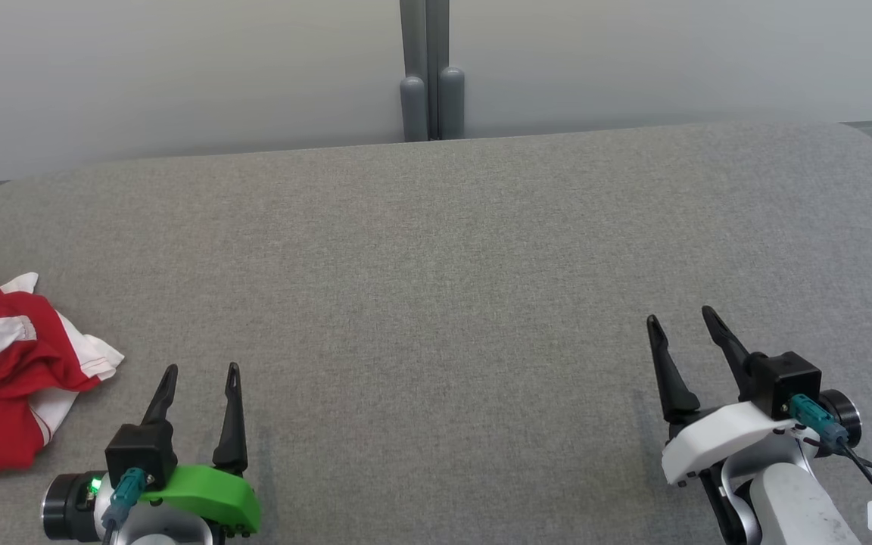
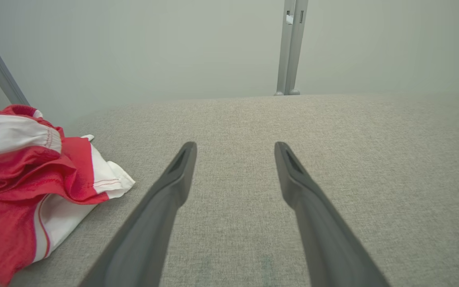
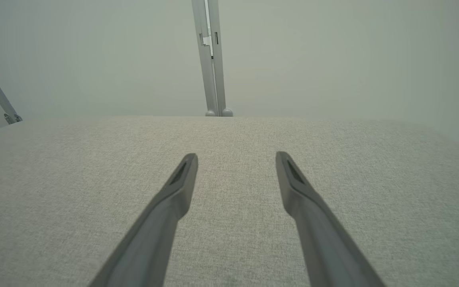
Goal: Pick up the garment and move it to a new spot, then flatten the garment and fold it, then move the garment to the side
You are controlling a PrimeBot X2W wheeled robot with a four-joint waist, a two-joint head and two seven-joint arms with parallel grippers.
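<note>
Closest, at near-left of the counter: left gripper on a green mount, w/ a small green light lit on the wrist beside it. Jaws spread wide, released, nothing btwn them; tips point away from the robot. Left wrist view agrees: two dark fingers well apart, gray weave under and btwn.

Near-right: right gripper on a white mount, a bit further up the head view than the left one. Also released, jaws wide and empty, leaning slightly leftward. Right wrist view shows the same gray weave below its fingers.

Garment: red w/ white panels and stripes, crumpled in a heap at the left edge of the counter, partly cut off by the frame. It lies near the left gripper, on that gripper's left, not touching it, and well apart from the right gripper. One white hem corner w/ red stitching sticks out toward the ctr. Can't tell what kind of garment it is.

Mid: counter top is gray fabric, far corners rounded.

Far: gray upright post behind the far edge, approx ctr, two rounded feet at its base. Pale wall on either side.
</note>
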